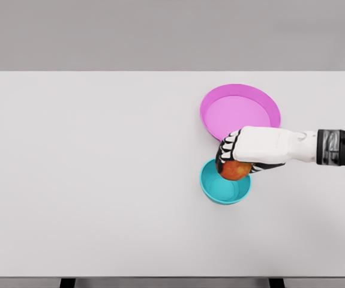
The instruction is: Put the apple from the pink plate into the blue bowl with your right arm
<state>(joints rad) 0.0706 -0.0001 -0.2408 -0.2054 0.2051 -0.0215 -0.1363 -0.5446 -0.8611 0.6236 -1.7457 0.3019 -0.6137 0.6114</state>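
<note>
My right hand (244, 157) had its fingers curled around the apple (236, 170), directly above the blue bowl (225, 187); the pink plate (239, 111) lay just beyond my knuckles.

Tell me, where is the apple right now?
In the head view, the apple is on the table's right side, held in the right hand just above the blue bowl, in front of the pink plate.

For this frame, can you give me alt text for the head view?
The right hand, reaching in from the right, holds an apple over the blue bowl on a white table. The pink plate behind it has nothing on it.
</note>
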